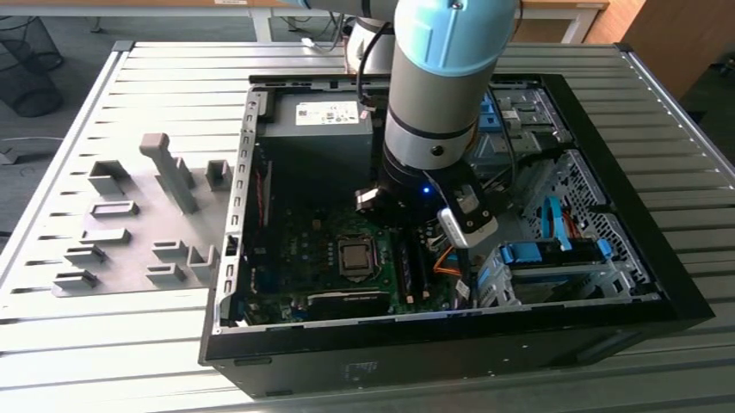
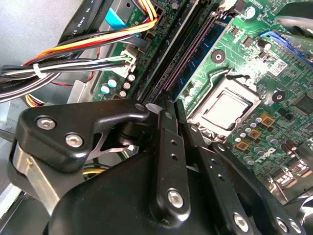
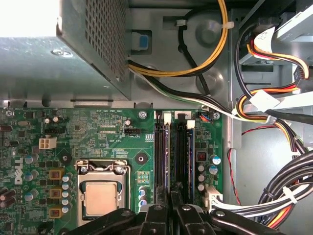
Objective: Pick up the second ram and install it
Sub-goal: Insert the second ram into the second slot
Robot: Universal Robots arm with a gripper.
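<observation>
The gripper [image 3: 170, 203] hangs low over the motherboard's [image 3: 93, 132] memory slots [image 3: 161, 152], its jaws drawn narrow. I cannot tell whether they pinch anything. In the second wrist view a bluish-green stick, apparently the second ram [image 2: 203, 51], stands seated in a slot toward one o'clock from the fingers [image 2: 171, 161]. Farther off sits the CPU socket [image 2: 227, 107]. Judging by this, installation looks close to done.

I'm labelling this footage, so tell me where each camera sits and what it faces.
Exterior view: off the arm, above, facing the open black computer case on the slatted metal table; the grey-blue arm shows.
First wrist view: on the arm, facing the green motherboard; black gripper shows.
Second wrist view: close behind the gripper.
Both wrist views share the silver processor socket.
</observation>
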